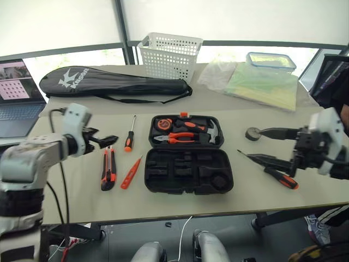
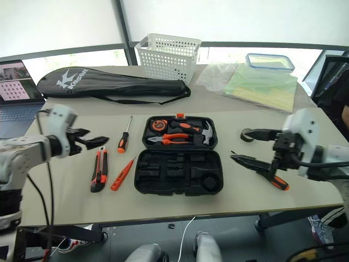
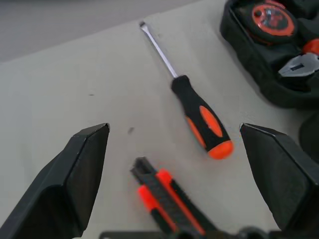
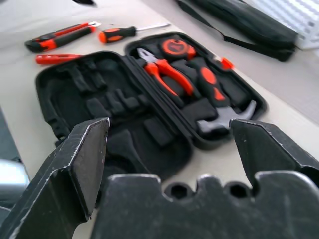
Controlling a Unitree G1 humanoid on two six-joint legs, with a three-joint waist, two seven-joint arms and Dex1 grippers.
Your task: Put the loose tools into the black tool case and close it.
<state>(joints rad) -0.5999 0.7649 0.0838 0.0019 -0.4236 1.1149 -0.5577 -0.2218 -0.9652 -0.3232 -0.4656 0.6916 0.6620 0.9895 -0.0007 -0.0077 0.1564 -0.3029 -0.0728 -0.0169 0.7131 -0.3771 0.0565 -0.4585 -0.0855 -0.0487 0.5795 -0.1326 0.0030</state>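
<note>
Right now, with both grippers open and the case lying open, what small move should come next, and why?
Probably lower the open left gripper onto the black-and-orange screwdriver: it lies loose on the table just below those fingers, outside the open black tool case, whose near half has empty slots.

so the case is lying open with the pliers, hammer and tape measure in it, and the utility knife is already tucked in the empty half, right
Not quite. The black tool case is open with the pliers, hammer and tape measure in one half, but the utility knife lies on the table to the case's left, beside the slim orange tester screwdriver. The left eye view shows it.
</note>
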